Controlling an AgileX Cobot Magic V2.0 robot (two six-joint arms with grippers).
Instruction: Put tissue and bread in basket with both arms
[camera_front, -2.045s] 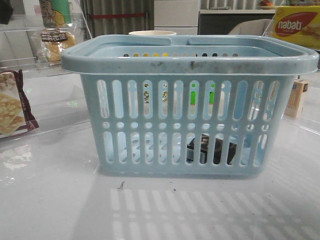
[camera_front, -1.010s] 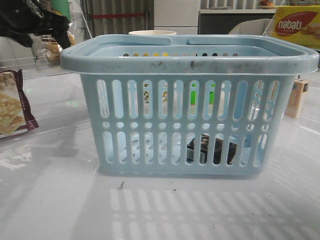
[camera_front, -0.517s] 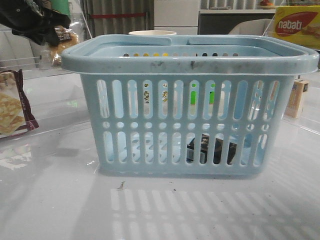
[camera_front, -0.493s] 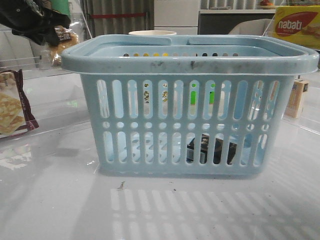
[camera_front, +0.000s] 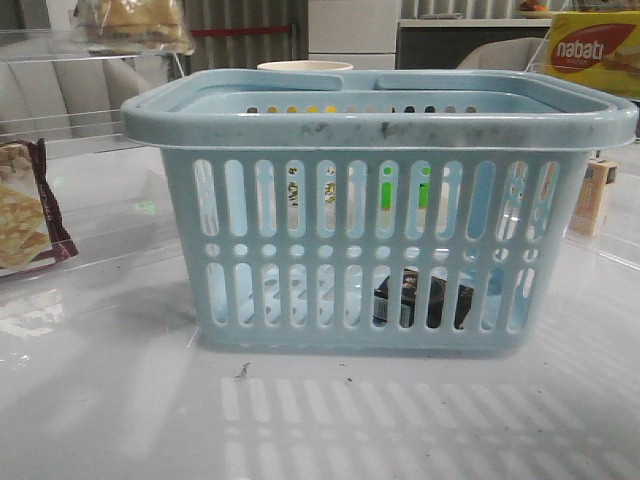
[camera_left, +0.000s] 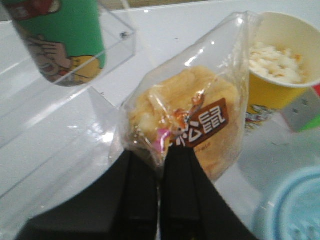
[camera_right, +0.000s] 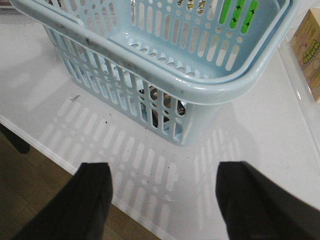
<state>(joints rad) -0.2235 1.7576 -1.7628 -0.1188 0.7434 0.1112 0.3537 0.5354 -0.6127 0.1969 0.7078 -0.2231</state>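
Observation:
The light-blue basket (camera_front: 380, 210) stands mid-table. The black tissue pack (camera_front: 420, 300) lies inside it, seen through the slots, and also shows in the right wrist view (camera_right: 160, 107). The bread (camera_front: 135, 20) in clear wrap hangs at the top left of the front view, higher than the basket rim and to its left. In the left wrist view my left gripper (camera_left: 159, 155) is shut on the wrap's edge, the bread (camera_left: 190, 110) hanging beyond it. My right gripper (camera_right: 162, 195) is open and empty over the table's front edge, near the basket (camera_right: 150, 70).
A maroon-edged cracker packet (camera_front: 25, 215) lies at the left. A popcorn cup (camera_left: 280, 60) and a green can (camera_left: 60, 40) in a clear tray sit behind the basket. A yellow Nabati box (camera_front: 590, 50) and a small carton (camera_front: 595, 195) are at the right.
The left arm closed on the bread at the back left and lifted it; the bread now hangs at the top of the front view, the arm out of frame. Basket and tissue unmoved.

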